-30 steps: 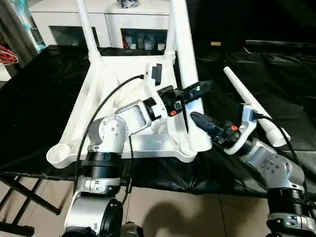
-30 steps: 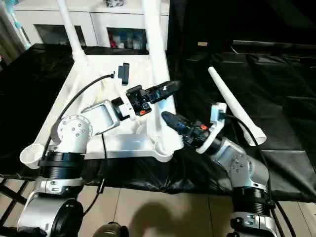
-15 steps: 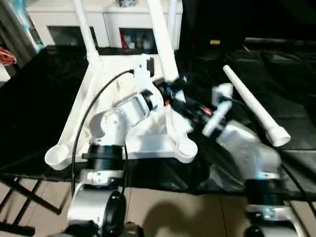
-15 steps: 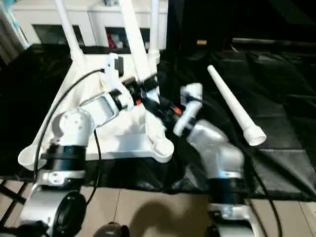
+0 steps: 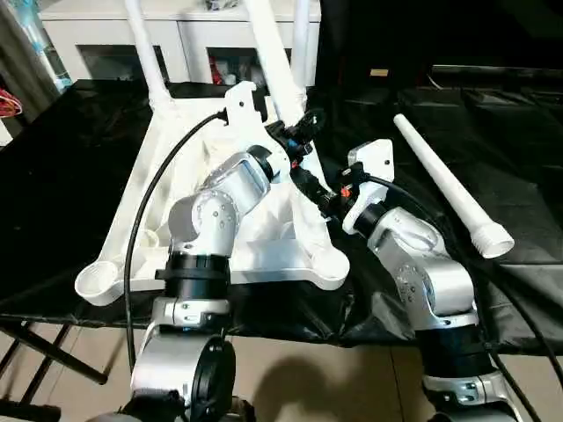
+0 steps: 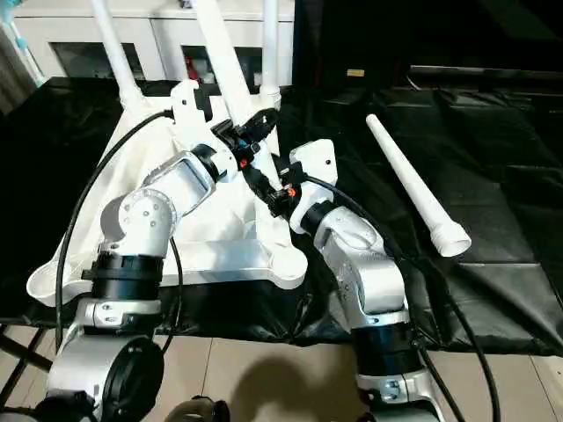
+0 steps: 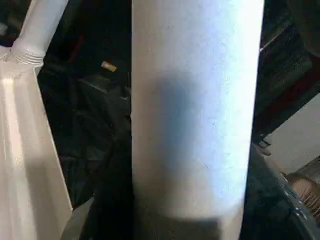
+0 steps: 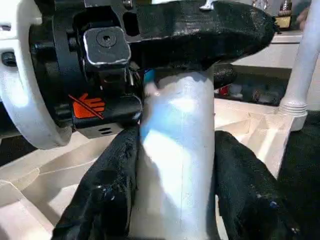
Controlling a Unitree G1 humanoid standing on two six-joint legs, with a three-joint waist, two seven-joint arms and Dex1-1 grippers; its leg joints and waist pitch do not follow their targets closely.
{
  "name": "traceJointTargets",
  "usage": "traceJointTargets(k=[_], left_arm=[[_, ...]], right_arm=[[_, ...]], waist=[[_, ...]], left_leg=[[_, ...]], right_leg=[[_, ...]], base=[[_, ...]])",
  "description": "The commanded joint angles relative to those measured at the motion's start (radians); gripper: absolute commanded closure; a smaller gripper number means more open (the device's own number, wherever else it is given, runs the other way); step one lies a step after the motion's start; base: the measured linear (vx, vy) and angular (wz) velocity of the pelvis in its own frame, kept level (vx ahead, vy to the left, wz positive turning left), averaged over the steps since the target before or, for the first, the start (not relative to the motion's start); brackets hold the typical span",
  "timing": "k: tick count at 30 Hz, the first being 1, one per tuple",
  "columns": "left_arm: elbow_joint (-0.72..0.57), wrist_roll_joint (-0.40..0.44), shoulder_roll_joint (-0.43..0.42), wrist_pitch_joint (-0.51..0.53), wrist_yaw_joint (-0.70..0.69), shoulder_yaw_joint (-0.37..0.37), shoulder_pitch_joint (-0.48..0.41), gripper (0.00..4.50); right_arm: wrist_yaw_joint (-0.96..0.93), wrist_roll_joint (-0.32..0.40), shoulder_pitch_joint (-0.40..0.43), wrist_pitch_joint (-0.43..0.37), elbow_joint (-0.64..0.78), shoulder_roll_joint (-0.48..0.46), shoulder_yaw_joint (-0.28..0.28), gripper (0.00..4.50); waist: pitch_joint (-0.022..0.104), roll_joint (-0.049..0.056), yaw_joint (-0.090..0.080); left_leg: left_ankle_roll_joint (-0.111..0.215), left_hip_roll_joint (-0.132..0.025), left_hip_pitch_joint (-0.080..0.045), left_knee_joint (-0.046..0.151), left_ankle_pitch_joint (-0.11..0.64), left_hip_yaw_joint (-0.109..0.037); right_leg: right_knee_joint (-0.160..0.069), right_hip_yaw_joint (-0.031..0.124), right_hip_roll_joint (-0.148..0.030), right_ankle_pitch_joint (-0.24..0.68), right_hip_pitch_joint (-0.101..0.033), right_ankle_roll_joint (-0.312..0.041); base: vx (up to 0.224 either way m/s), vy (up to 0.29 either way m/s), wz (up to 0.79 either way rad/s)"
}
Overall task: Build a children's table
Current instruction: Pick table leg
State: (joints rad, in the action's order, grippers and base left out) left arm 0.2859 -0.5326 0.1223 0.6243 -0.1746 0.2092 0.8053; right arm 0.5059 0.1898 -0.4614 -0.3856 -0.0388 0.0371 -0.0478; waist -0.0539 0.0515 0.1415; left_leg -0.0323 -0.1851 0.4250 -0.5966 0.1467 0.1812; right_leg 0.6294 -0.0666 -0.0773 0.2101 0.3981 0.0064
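Both hands, left hand [image 5: 302, 132] and right hand [image 5: 324, 195], now pinch the third leg [image 5: 274, 61], lifted clear of the tabletop's [image 5: 180, 158] corner socket [image 5: 327, 261].

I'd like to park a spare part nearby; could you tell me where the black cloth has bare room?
Bare black cloth lies left of the tabletop, and right of the loose leg. It is crowded at the tabletop's right edge, where both tools grip the tilted leg.

White tabletop [image 5: 158, 189] and legs [image 5: 449, 186]; black cloth [image 5: 62, 158]; black fingers [image 8: 107, 190].
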Motion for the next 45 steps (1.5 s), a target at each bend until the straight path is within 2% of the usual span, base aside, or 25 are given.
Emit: traceJointTargets(k=[1,2,3,5,7,9,10,11,13,15,16,17,18,20,21,23,33,34,36,37,39,41,42,44,45], left_arm=[[-0.004,-0.001,0.003,0.014,-0.055,-0.061,0.002,2.52],[-0.001,0.002,-0.008,0.011,-0.084,-0.072,0.004,2.53],[0.000,0.012,-0.022,0.008,-0.108,-0.088,0.005,2.53],[0.002,0.036,-0.054,0.000,-0.170,-0.128,0.004,2.53],[-0.016,0.009,-0.128,0.034,-0.357,-0.186,-0.002,2.53],[-0.024,-0.026,-0.147,0.064,-0.420,-0.185,-0.002,2.54],[-0.030,-0.057,-0.158,0.089,-0.467,-0.180,-0.001,2.54],[-0.035,-0.075,-0.166,0.105,-0.498,-0.180,-0.001,2.54],[-0.046,-0.122,-0.196,0.138,-0.599,-0.186,-0.001,2.54],[-0.048,-0.141,-0.208,0.156,-0.639,-0.190,0.000,2.54],[-0.068,-0.189,-0.239,0.196,-0.750,-0.207,-0.003,2.54],[-0.068,-0.189,-0.239,0.196,-0.750,-0.207,-0.003,2.54],[-0.088,-0.229,-0.263,0.228,-0.842,-0.222,-0.008,2.54],[-0.101,-0.247,-0.276,0.242,-0.896,-0.231,-0.011,2.54],[-0.110,-0.257,-0.284,0.253,-0.930,-0.239,-0.014,2.54],[-0.124,-0.278,-0.290,0.272,-0.967,-0.247,-0.020,2.54],[-0.108,-0.312,-0.274,0.280,-1.005,-0.228,-0.026,2.54],[-0.109,-0.317,-0.270,0.280,-1.003,-0.224,-0.026,2.54],[-0.109,-0.325,-0.267,0.281,-1.001,-0.219,-0.028,2.54],[-0.111,-0.330,-0.265,0.284,-1.000,-0.215,-0.029,2.54],[-0.114,-0.333,-0.263,0.284,-1.000,-0.213,-0.031,2.54],[-0.114,-0.319,-0.257,0.273,-0.982,-0.213,-0.033,2.54],[-0.114,-0.319,-0.257,0.273,-0.982,-0.213,-0.033,1.98],[-0.104,-0.313,-0.244,0.270,-0.950,-0.199,-0.031,1.84],[-0.104,-0.313,-0.244,0.270,-0.950,-0.199,-0.031,1.84]], right_arm=[[0.052,0.023,0.006,-0.031,0.041,0.001,-0.058,2.63],[0.085,0.061,0.008,-0.069,0.046,0.008,-0.048,2.07],[0.106,0.081,0.008,-0.083,0.047,0.015,-0.040,1.93],[0.138,0.115,0.006,-0.109,0.043,0.029,-0.023,1.86],[0.276,0.214,-0.001,-0.183,0.033,0.097,0.001,1.58],[0.332,0.256,-0.006,-0.219,0.031,0.122,0.007,1.45],[0.372,0.279,-0.010,-0.236,0.027,0.140,0.008,1.45],[0.403,0.295,-0.013,-0.249,0.024,0.153,0.006,1.38],[0.493,0.336,-0.022,-0.284,0.015,0.192,0.000,1.10],[0.520,0.340,-0.026,-0.291,0.010,0.207,-0.006,1.05],[0.591,0.352,-0.032,-0.305,0.006,0.244,-0.027,1.05],[0.591,0.352,-0.032,-0.305,0.006,0.244,-0.027,1.05],[0.649,0.367,-0.034,-0.312,0.006,0.271,-0.042,1.05],[0.677,0.383,-0.036,-0.325,0.007,0.285,-0.046,1.05],[0.696,0.397,-0.039,-0.339,0.009,0.294,-0.046,1.05],[0.718,0.420,-0.042,-0.359,0.012,0.300,-0.041,1.39],[0.714,0.479,-0.017,-0.396,0.038,0.294,-0.034,2.07],[0.709,0.484,-0.010,-0.401,0.045,0.292,-0.032,2.17],[0.701,0.491,0.001,-0.405,0.054,0.289,-0.032,2.26],[0.696,0.493,0.007,-0.407,0.061,0.288,-0.032,2.33],[0.688,0.497,0.015,-0.408,0.070,0.287,-0.032,2.40],[0.675,0.505,0.022,-0.409,0.078,0.282,-0.026,2.47],[0.675,0.505,0.022,-0.409,0.078,0.282,-0.026,2.48],[0.659,0.511,0.028,-0.405,0.083,0.276,-0.021,2.48],[0.659,0.511,0.028,-0.405,0.083,0.276,-0.021,2.49]], waist=[[0.081,0.004,-0.006],[0.081,0.001,-0.006],[0.082,0.000,-0.005],[0.082,0.001,-0.004],[0.082,0.003,-0.003],[0.084,0.002,-0.001],[0.085,0.000,0.000],[0.085,0.001,0.000],[0.083,-0.007,0.004],[0.082,-0.002,0.005],[0.082,-0.003,0.006],[0.081,-0.003,0.006],[0.081,-0.003,0.008],[0.080,0.000,0.008],[0.080,-0.003,0.009],[0.079,0.001,0.010],[0.082,0.005,0.008],[0.082,0.010,0.008],[0.083,0.010,0.008],[0.083,0.020,0.008],[0.083,0.016,0.006],[0.081,0.019,0.006],[0.082,0.018,0.006],[0.082,0.026,0.005],[0.083,0.024,0.005]], left_leg=[[0.001,-0.040,-0.038,0.062,0.177,-0.025],[0.004,-0.040,-0.038,0.061,0.175,-0.024],[0.008,-0.041,-0.040,0.061,0.174,-0.025],[0.014,-0.042,-0.039,0.061,0.175,-0.025],[0.016,-0.042,-0.041,0.060,0.173,-0.024],[0.022,-0.041,-0.041,0.058,0.161,-0.023],[0.029,-0.040,-0.039,0.054,0.136,-0.022],[0.032,-0.041,-0.038,0.054,0.133,-0.021],[0.042,-0.039,-0.038,0.052,0.143,-0.019],[0.046,-0.043,-0.037,0.052,0.146,-0.019],[0.043,-0.041,-0.037,0.053,0.153,-0.019],[0.041,-0.041,-0.038,0.053,0.157,-0.018],[0.037,-0.042,-0.039,0.052,0.159,-0.018],[0.036,-0.046,-0.039,0.054,0.168,-0.018],[0.035,-0.044,-0.041,0.054,0.179,-0.018],[0.029,-0.047,-0.041,0.056,0.182,-0.018],[0.007,-0.043,-0.042,0.056,0.194,-0.020],[0.006,-0.044,-0.043,0.056,0.190,-0.021],[0.007,-0.043,-0.043,0.055,0.194,-0.020],[0.005,-0.043,-0.043,0.055,0.199,-0.021],[0.004,-0.042,-0.043,0.056,0.207,-0.021],[0.006,-0.041,-0.041,0.056,0.210,-0.021],[0.007,-0.041,-0.041,0.055,0.208,-0.021],[0.006,-0.041,-0.040,0.055,0.207,-0.022],[0.007,-0.041,-0.041,0.054,0.206,-0.022]], right_leg=[[-0.072,0.043,-0.066,-0.019,-0.050,-0.173],[-0.072,0.043,-0.066,-0.021,-0.049,-0.174],[-0.071,0.043,-0.065,-0.019,-0.050,-0.175],[-0.070,0.043,-0.066,-0.013,-0.051,-0.175],[-0.071,0.043,-0.066,-0.002,-0.050,-0.179],[-0.067,0.043,-0.065,-0.020,-0.052,-0.191],[-0.060,0.041,-0.067,-0.062,-0.053,-0.218],[-0.059,0.041,-0.068,-0.070,-0.052,-0.227],[-0.061,0.039,-0.069,-0.047,-0.055,-0.247],[-0.060,0.039,-0.069,-0.024,-0.052,-0.249],[-0.061,0.038,-0.068,0.001,-0.052,-0.246],[-0.062,0.038,-0.068,0.016,-0.052,-0.247],[-0.062,0.038,-0.070,0.025,-0.051,-0.251],[-0.061,0.039,-0.068,0.032,-0.047,-0.256],[-0.064,0.038,-0.068,0.053,-0.049,-0.254],[-0.063,0.040,-0.069,0.060,-0.047,-0.254],[-0.067,0.040,-0.068,0.060,-0.049,-0.243],[-0.064,0.040,-0.068,0.055,-0.050,-0.244],[-0.066,0.039,-0.067,0.047,-0.049,-0.247],[-0.065,0.039,-0.066,0.048,-0.049,-0.246],[-0.068,0.039,-0.066,0.055,-0.050,-0.243],[-0.070,0.039,-0.067,0.074,-0.051,-0.240],[-0.070,0.039,-0.068,0.078,-0.051,-0.239],[-0.071,0.039,-0.068,0.095,-0.050,-0.231],[-0.072,0.039,-0.068,0.099,-0.051,-0.230]], base=[[0.000,0.000,0.00],[0.000,0.000,0.00],[0.000,0.000,0.00],[0.000,0.000,0.00],[0.000,0.000,0.00],[0.000,0.000,0.00],[0.000,0.000,0.00],[0.000,0.000,0.00],[0.000,0.000,0.00],[0.000,0.000,0.00],[0.000,0.000,0.00],[0.000,0.000,0.00],[0.000,0.000,0.00],[0.000,0.000,0.00],[0.000,0.000,0.00],[0.000,0.000,0.00],[0.000,0.000,0.00],[0.000,0.000,0.00],[0.000,0.000,0.00],[0.000,0.000,0.00],[0.000,0.000,0.00],[0.000,0.000,0.00],[0.000,0.000,0.00],[0.000,0.000,0.00],[0.000,0.000,0.00]])
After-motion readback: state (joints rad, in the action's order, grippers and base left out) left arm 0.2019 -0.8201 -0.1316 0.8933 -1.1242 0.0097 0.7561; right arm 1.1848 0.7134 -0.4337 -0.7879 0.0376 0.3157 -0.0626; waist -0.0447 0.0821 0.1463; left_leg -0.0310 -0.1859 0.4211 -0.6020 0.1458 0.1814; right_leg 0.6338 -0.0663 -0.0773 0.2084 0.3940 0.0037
